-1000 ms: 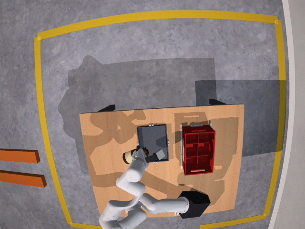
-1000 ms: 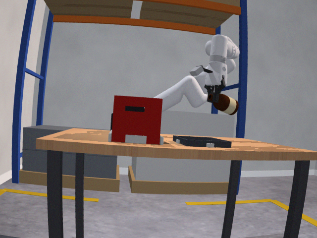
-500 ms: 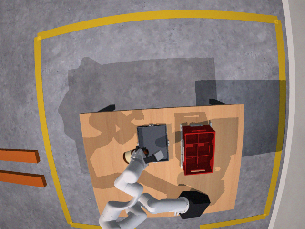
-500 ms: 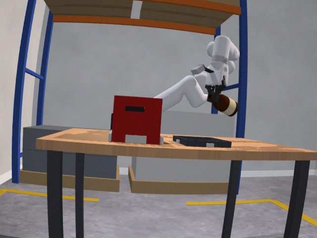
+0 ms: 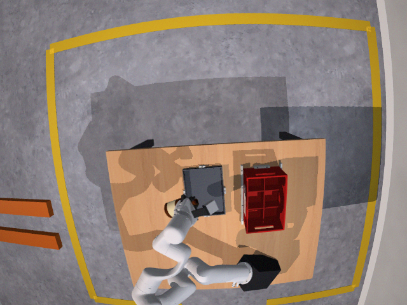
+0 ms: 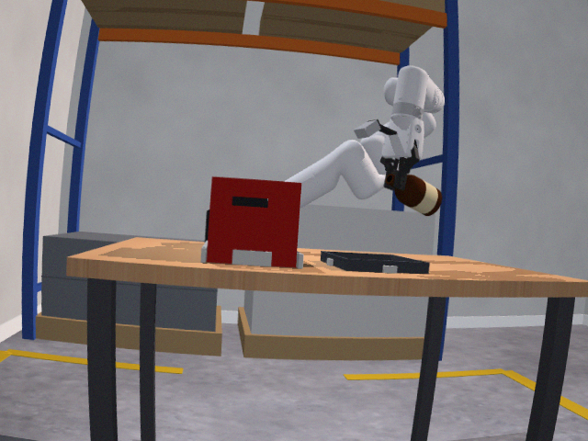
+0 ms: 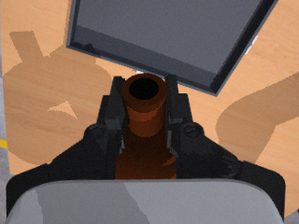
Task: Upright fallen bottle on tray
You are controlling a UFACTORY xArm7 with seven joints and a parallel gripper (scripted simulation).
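Fingers clamp bottle (image 6: 417, 194) above tray (image 6: 375, 262) edge.

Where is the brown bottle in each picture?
Top: the bottle peeks out left of the arm, just off the dark tray's lower-left corner.
Exterior: upper right, tilted in the air, high above the tray, neck in the claw.
Wrist: centre, open mouth facing us, a finger on each side.
Shared landmark: the dark tray.

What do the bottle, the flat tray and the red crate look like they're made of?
Bottle: probably brown glass, dark smooth body with a cream paper-like label band. Tray: dark grey, matte, perhaps plastic or metal; thin raised rim. Crate: red, looks like moulded plastic, with a handle slot and inner dividers. All are guesses from looks.
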